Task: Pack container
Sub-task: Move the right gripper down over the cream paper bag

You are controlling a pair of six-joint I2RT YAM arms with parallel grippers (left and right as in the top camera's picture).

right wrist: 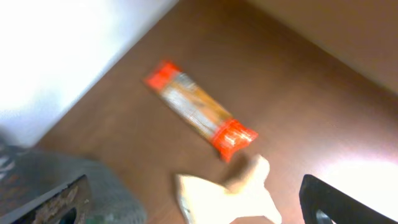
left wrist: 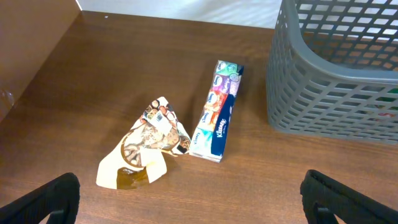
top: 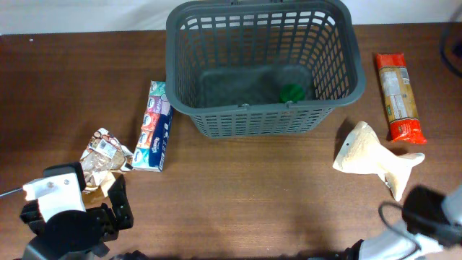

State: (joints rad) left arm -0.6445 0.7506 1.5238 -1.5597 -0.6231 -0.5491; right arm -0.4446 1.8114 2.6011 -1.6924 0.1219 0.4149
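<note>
Overhead, the basket (top: 253, 119) stands upright on the table (top: 238, 195) toward its far edge. A small green thing (top: 291, 92) lies on its base near the front right corner. Just beside the basket's left wall lies a tissue pack (top: 154, 126), and a crumpled packet (top: 103, 153) sits farther left of the basket, right beside the tissues. A pasta packet (top: 398, 97) with orange ends lies to the right of the basket, apart from it. A cream bag (top: 375, 155) lies off the basket's front right corner. The left gripper (left wrist: 199, 205) has its fingers spread wide with nothing between them, well nearer than the basket's left side. The right gripper (right wrist: 199, 205), in a blurred view, is likewise spread wide and empty, off the basket's right.
</note>
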